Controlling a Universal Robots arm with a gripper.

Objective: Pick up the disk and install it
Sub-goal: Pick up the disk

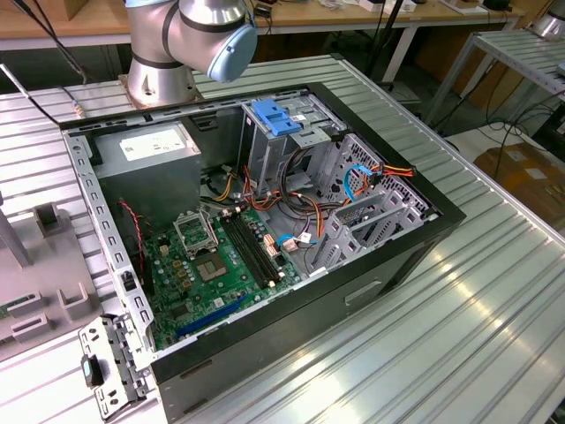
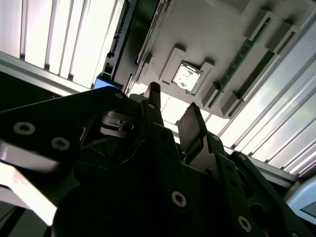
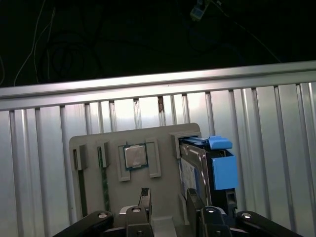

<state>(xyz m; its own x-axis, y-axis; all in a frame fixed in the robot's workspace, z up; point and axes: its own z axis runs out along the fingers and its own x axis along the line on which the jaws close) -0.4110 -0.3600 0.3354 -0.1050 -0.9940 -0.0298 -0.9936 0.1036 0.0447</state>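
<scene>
Gripper (image 3: pixel 169 206): the fingers were held apart over the grey holder (image 3: pixel 163 140), with nothing clasped between them.
Disk (image 3: pixel 197 165): it was stood on edge in a slot at one end of the holder and was not gripped.
Holder: it was laid on the ribbed metal table (image 3: pixel 49 148), with a processor chip (image 3: pixel 136 157) seated near the disk.
Computer case (image 1: pixel 388 256): it was seen open in the exterior view, with the drive cage (image 1: pixel 291 141) inside.
</scene>
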